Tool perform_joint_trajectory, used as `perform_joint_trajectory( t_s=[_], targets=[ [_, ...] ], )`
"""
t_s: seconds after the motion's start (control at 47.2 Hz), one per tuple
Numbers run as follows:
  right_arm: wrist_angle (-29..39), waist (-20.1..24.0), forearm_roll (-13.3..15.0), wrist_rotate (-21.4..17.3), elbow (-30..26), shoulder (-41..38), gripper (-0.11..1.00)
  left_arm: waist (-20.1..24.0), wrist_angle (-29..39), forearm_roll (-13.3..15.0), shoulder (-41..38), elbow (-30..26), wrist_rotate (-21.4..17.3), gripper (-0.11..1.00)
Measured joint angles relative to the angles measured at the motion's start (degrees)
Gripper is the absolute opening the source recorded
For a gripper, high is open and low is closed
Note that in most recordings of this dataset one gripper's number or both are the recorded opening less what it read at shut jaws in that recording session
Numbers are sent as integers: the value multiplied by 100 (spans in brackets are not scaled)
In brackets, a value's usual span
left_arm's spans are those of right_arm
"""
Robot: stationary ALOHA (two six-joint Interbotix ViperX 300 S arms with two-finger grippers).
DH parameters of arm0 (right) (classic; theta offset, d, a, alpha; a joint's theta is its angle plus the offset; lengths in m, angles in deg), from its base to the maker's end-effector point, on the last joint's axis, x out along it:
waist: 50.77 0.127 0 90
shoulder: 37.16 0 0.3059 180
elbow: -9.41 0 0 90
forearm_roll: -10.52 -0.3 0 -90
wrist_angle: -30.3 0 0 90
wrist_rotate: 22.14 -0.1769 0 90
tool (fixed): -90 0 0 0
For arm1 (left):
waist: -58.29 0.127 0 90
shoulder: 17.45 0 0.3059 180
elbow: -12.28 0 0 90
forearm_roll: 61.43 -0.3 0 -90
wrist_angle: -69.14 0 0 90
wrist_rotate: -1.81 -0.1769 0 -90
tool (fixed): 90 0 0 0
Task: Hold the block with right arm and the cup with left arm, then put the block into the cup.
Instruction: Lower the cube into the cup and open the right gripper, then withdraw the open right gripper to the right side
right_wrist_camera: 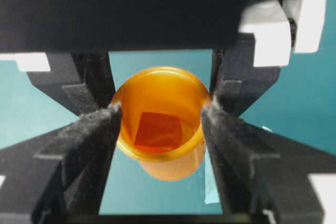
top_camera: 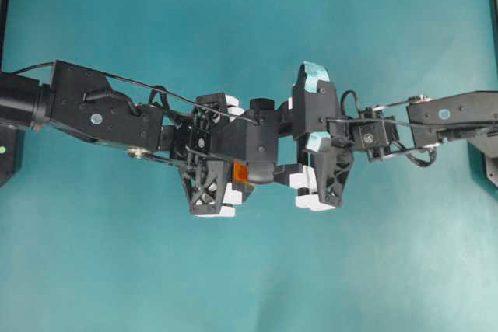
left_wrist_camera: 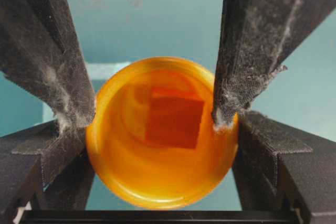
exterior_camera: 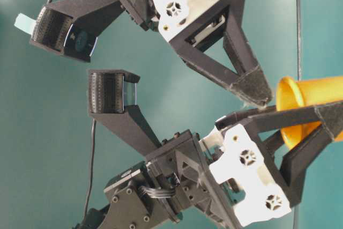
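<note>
1. Overhead: the left arm (top_camera: 101,106) and the right arm (top_camera: 459,118) met at mid-table (top_camera: 249,270); a sliver of the orange cup (top_camera: 240,172) showed between them.
2. Table level: the left gripper (exterior_camera: 297,112) clamped the cup (exterior_camera: 308,97); the right gripper (exterior_camera: 83,63) stood with its fingers apart, holding nothing.
3. Left wrist: both fingers (left_wrist_camera: 239,72) pressed the cup's (left_wrist_camera: 163,177) rim; the block (left_wrist_camera: 173,118) lay inside.
4. Right wrist: the block (right_wrist_camera: 158,132) sat in the cup (right_wrist_camera: 160,90); the right fingers (right_wrist_camera: 84,140) flanked it.
</note>
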Motion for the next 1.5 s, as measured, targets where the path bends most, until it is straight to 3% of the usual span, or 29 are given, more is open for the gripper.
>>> perform_joint_trajectory(
  t_s=[0.805,1.503],
  targets=[
    [193,0,0,9,0,0,63,0,9,-18,0,-9,0,69],
    [-378,0,0,0,0,0,63,0,9,-18,0,0,9,69]
  ],
)
